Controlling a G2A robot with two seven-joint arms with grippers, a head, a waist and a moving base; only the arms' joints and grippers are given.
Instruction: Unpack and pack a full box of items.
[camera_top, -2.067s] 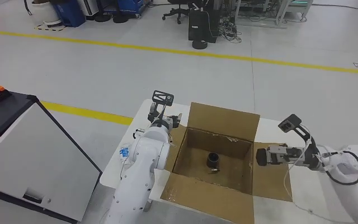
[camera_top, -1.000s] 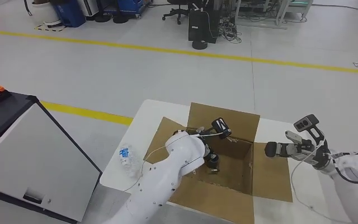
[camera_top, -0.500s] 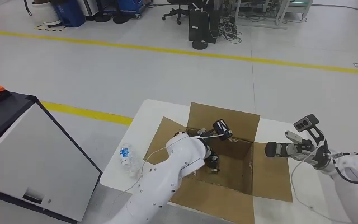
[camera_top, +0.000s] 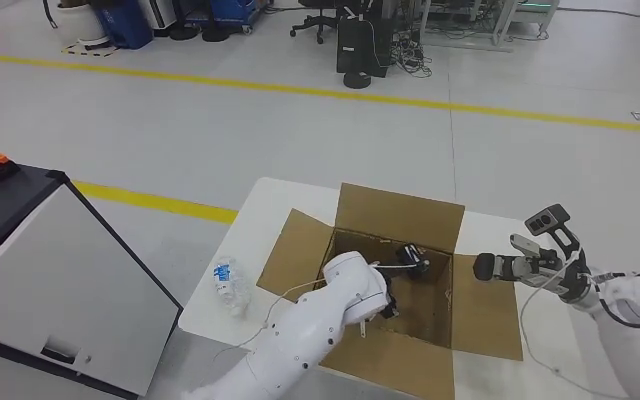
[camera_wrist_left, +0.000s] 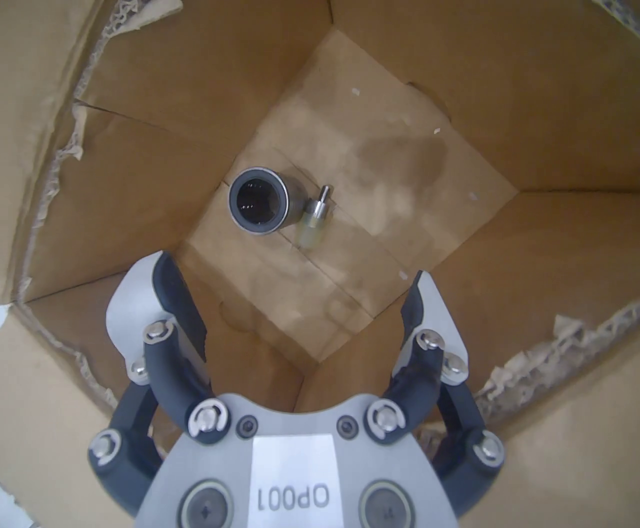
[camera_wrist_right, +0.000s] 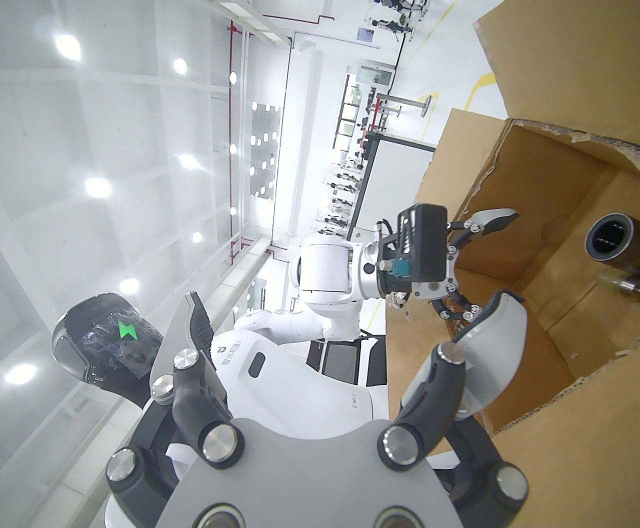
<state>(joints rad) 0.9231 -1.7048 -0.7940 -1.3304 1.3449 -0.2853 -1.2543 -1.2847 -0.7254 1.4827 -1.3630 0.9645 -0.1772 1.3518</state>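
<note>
**Left wrist view: two pieces to go on the floor of the box (camera_wrist_left: 475, 90)**

We judge the unpacking nearly done. A plastic bottle (camera_top: 229, 282) already lies on the table (camera_top: 262, 215) beside the box. A dark metal sleeve (camera_wrist_left: 260, 207) and a small pin (camera_wrist_left: 314, 217) lie touching at the bottom. Our left gripper (camera_wrist_left: 292, 272) hangs above them, jaws spread wide and empty. Our right gripper (camera_top: 484, 267) sits outside the box wall, equally wide and holding nothing. Repacking has not begun.

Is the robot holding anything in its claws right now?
No, nothing. The left gripper is open and empty inside the box, above the metal cylinder. The right gripper is open and empty too.
</note>
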